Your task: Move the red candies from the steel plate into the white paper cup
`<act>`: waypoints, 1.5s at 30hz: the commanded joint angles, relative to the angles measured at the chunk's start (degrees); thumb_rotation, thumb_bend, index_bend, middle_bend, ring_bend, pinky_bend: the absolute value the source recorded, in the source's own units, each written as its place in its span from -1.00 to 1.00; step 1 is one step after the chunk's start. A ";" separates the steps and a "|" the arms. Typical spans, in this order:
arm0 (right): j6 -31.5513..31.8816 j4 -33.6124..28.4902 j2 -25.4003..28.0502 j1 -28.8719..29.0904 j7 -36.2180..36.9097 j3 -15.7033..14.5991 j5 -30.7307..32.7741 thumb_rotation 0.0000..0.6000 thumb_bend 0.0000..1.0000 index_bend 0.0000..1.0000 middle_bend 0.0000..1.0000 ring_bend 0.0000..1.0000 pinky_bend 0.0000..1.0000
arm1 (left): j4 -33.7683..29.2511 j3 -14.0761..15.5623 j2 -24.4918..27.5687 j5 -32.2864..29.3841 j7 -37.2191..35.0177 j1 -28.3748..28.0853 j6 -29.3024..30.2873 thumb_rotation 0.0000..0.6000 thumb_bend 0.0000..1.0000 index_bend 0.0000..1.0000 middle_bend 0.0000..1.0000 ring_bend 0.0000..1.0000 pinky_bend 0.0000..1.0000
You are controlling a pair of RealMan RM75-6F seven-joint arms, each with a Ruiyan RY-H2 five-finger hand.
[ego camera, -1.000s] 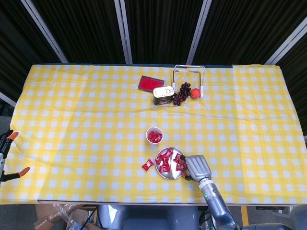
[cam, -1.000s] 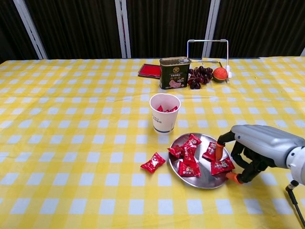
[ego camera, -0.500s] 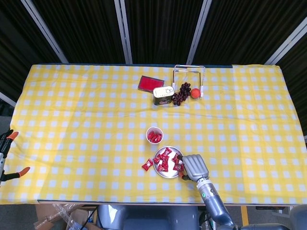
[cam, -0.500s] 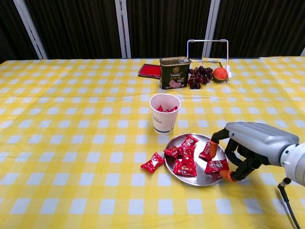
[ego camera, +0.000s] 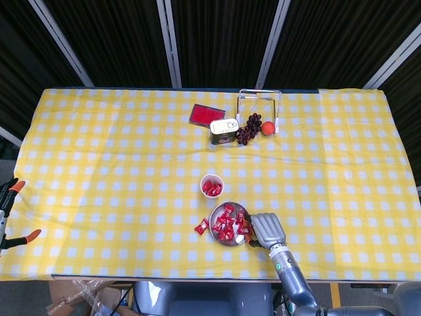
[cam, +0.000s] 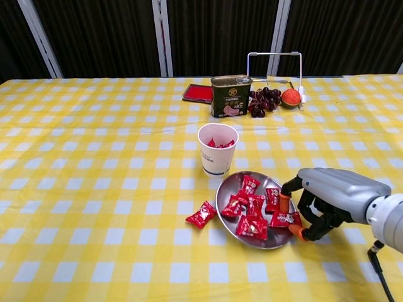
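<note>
The bench [ego camera: 118,164] carries a yellow-and-white checked cloth that reaches all its edges, and most of its left half and far right lie bare. The right hand [cam: 327,198] rests at the near right, fingers [cam: 296,230] curled down onto the right rim of the steel plate [cam: 225,189]; its orange tips touch a wrapped candy there, but whether that candy is truly pinched cannot be told. The left hand shows open at the far left edge of the head view.

The plate sits near the front edge, just right of centre, holding a loose pile of red candies [cam: 252,207]. One stray candy [cam: 203,214] lies on the cloth just beside the plate's left rim, apart from it. The white paper cup [cam: 218,148] stands upright just behind the plate, close but not touching, with a few red candies already inside.

Well back, near the far edge, stand a green tin [cam: 230,95], a flat red packet [cam: 198,93], dark grapes [cam: 263,99], an orange fruit [cam: 289,97] and a white wire frame [cam: 274,60], leaving open cloth between them and the cup.
</note>
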 commanded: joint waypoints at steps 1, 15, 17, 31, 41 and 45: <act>-0.03 -0.08 -0.02 -0.05 0.14 0.09 -0.08 1.00 -0.02 0.11 0.65 0.93 1.00 | 0.02 -0.01 0.00 0.00 -0.03 -0.02 -0.02 1.00 -0.94 -1.00 -1.00 -1.00 -1.00; 0.69 -2.27 1.17 -0.24 0.50 0.82 -2.10 1.00 0.03 0.14 0.65 0.93 1.00 | 0.00 0.01 0.06 0.11 -0.22 -0.02 -0.01 1.00 -0.94 -1.00 -1.00 -1.00 -1.00; 1.07 -3.11 1.69 -0.29 0.62 1.13 -2.68 1.00 0.03 0.14 0.65 0.93 1.00 | -0.01 0.02 0.07 0.16 -0.25 0.00 0.04 1.00 -0.94 -1.00 -1.00 -1.00 -1.00; 1.76 -9.92 4.82 4.56 -2.12 10.16 0.03 1.00 0.03 0.14 0.65 0.93 1.00 | -0.02 -0.01 0.23 -0.10 -0.73 -0.21 -0.54 1.00 -0.94 -1.00 -1.00 -1.00 -1.00; -0.41 -6.43 1.68 10.41 -4.70 14.56 5.36 1.00 0.03 0.14 0.65 0.93 1.00 | -0.03 0.02 0.63 -0.33 -0.79 -0.46 -1.21 1.00 -0.94 -1.00 -1.00 -1.00 -1.00; -2.26 -1.68 -0.68 13.66 -5.16 16.38 8.14 1.00 0.03 0.14 0.65 0.93 1.00 | 0.20 0.09 0.65 -0.25 -0.97 -0.56 -1.43 1.00 -0.94 -1.00 -1.00 -1.00 -1.00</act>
